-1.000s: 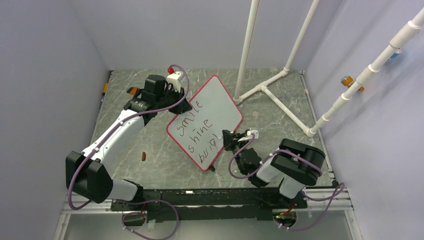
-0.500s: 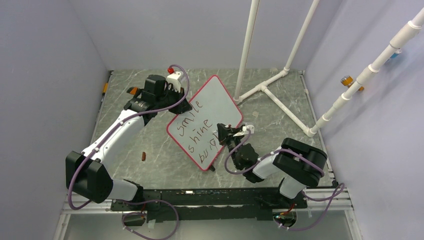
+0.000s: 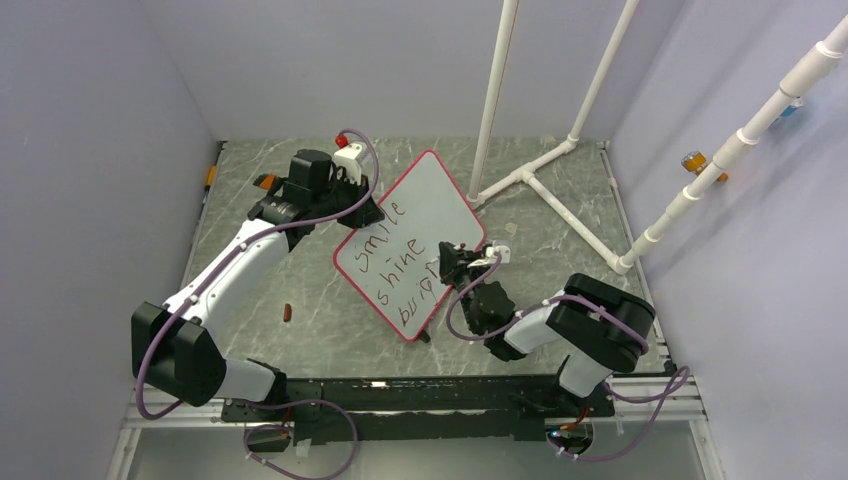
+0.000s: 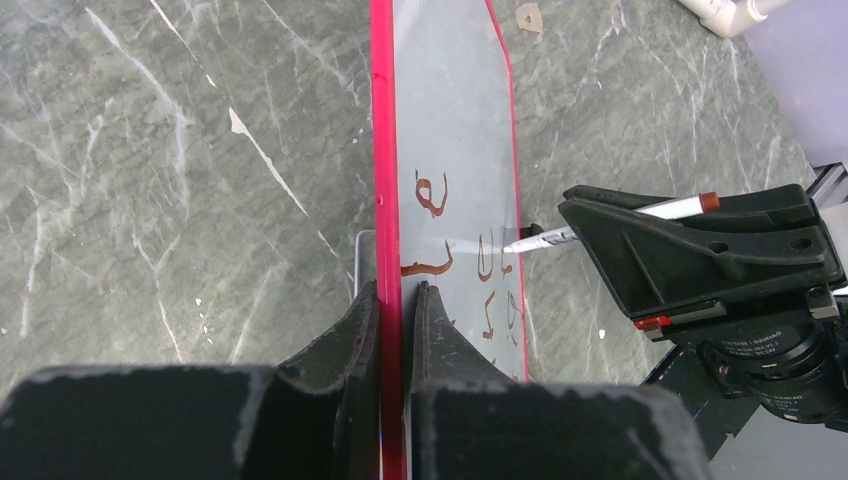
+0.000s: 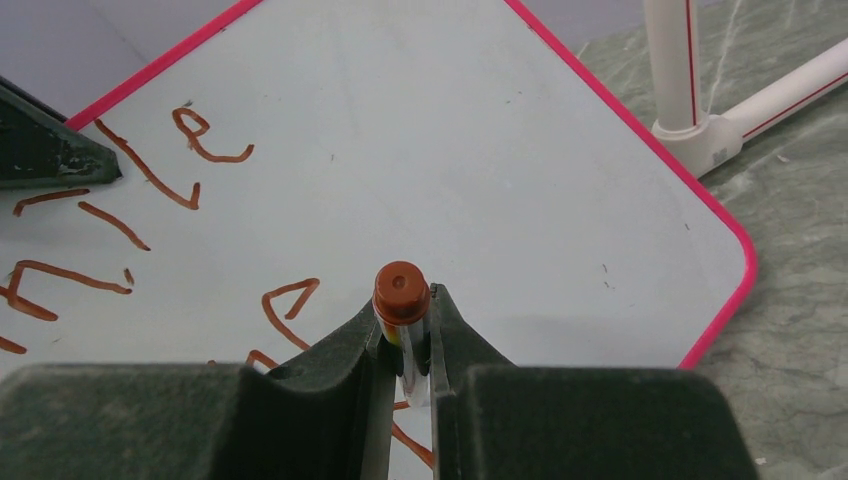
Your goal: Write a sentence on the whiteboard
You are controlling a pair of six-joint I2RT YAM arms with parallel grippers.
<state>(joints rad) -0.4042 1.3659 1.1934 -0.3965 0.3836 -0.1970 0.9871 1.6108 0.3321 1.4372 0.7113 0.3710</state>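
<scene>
Left gripper [image 4: 398, 298] clamps red-rimmed white whiteboard [image 3: 430, 205], right gripper [image 5: 404, 335] pinches brown-capped marker [image 5: 401, 288]; I fear hard pressing could skew the board.

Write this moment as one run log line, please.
left gripper: shut on whiteboard rim | right gripper: shut on marker | marker tip: at whiteboard, right of words | sentence: three lines written

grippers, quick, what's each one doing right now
left gripper: shut on the whiteboard, clamped on its red rim
right gripper: shut on the marker, tip at the board
</scene>
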